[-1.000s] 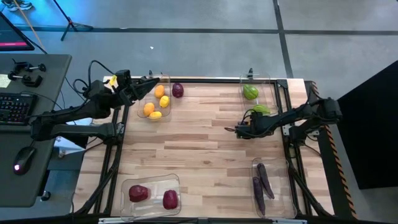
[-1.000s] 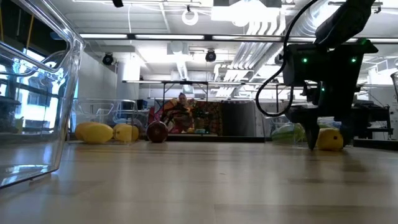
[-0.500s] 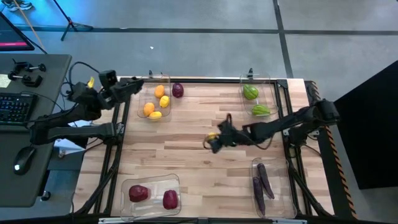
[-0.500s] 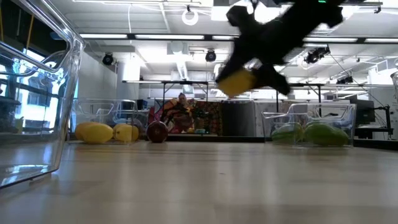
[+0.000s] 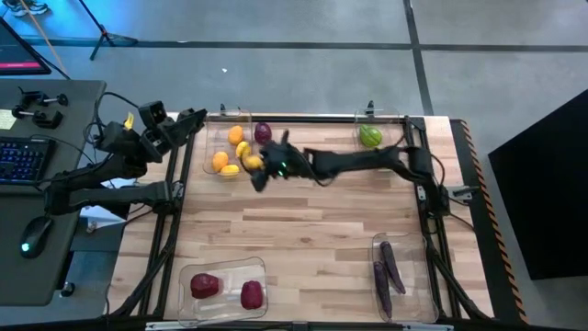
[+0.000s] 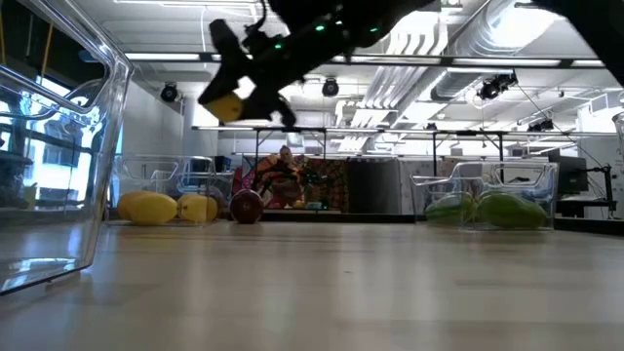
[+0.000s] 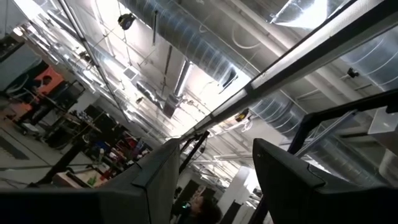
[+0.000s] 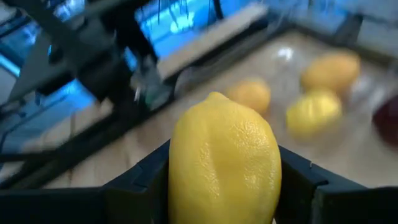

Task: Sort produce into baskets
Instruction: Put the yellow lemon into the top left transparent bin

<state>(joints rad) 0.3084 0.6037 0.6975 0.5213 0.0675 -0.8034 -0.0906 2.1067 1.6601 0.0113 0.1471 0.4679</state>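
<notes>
My right gripper [image 5: 254, 167] is shut on a yellow lemon [image 8: 224, 162], high above the table beside the far-left clear bin [image 5: 213, 147]. It also shows in the low view [image 6: 229, 102]. That bin holds several orange and yellow fruits [image 5: 221, 160]. A dark red piece [image 5: 263, 133] lies on the table next to the bin. Green pieces [image 5: 370, 136] lie in the far-right bin, long purple ones [image 5: 386, 267] in the near-right bin, and dark red lumps [image 5: 205, 286] in the near-left bin. My left gripper [image 5: 195, 118] is open and empty, raised off the table's far left corner. My right gripper pinches the lemon's two long sides [image 8: 180, 168] between its two fingers [image 8: 298, 180]. The fingers come from the table's right, slanting down. The lemon [image 6: 224, 105] is lifted clear, well above the table, its pointed end sticking out past the fingertips.
The middle of the wooden table [image 5: 303, 221] lies bare between the four bins. My right arm [image 5: 367, 161] stretches across the far half of the table. A desk with a keyboard [image 5: 23, 156] stands past the left edge.
My right gripper has lifted the lemon off the table near the far-right bin and carried it fast toward the table's left, up to the far-left bin. My left gripper has drawn back from over that bin toward the left edge.
</notes>
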